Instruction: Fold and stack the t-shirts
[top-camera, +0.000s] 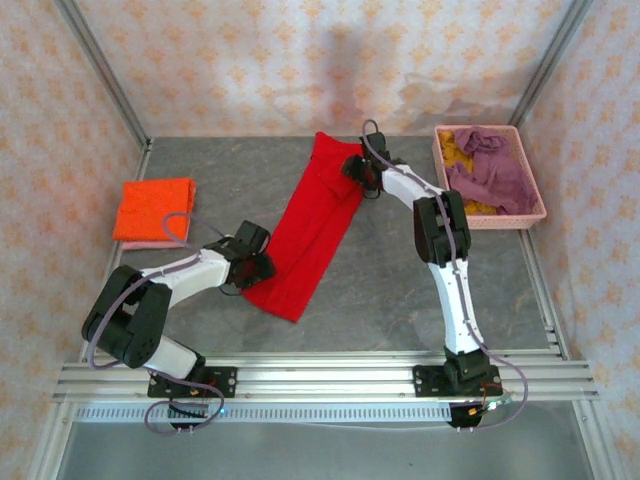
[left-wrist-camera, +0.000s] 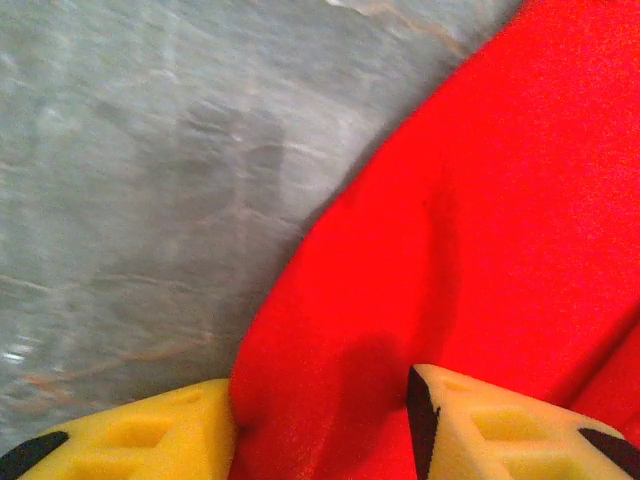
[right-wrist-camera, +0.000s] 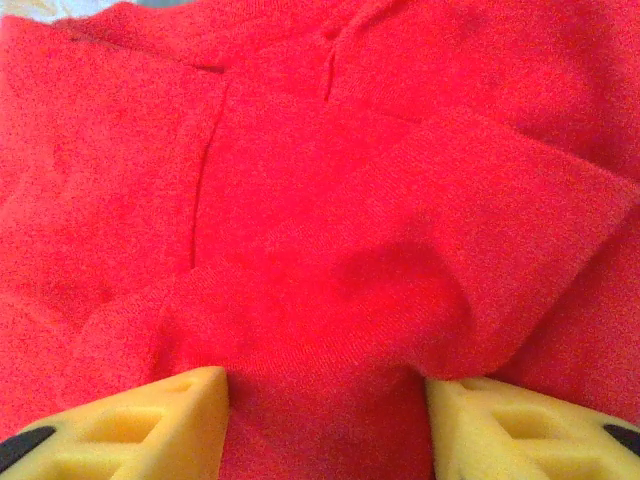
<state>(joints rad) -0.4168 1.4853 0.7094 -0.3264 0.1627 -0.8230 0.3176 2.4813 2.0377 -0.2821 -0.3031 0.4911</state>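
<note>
So, the red t-shirt (top-camera: 315, 230) (left-wrist-camera: 480, 200) (right-wrist-camera: 320, 200) is laid out as a long folded strip slanting across the table (top-camera: 400, 280) (left-wrist-camera: 130, 180), with a gripper parked at each end.

At the near end, the left gripper (top-camera: 262, 268) (left-wrist-camera: 320, 400) is held with its fingers apart and red cloth between them. The strip's long edge runs right against the finger on the left of the wrist view, and bare grey table is left open beyond it. Whether the cloth is actually pinched there can't be told.

At the far end, the right gripper (top-camera: 352, 168) (right-wrist-camera: 325, 400) is open over a puckered fold that bulges from one finger to the other. More creased red cloth is seen ahead of the fingertips.

Well off to the side of the left fingers, an orange t-shirt (top-camera: 155, 205) is stacked, folded, on a pale pink t-shirt (top-camera: 140, 243). Beside the right arm a pink basket (top-camera: 495, 222) is parked, with a mauve t-shirt (top-camera: 490, 170) and a mustard t-shirt (top-camera: 458, 145) heaped inside. A wide stretch of bare table is left between strip and basket.
</note>
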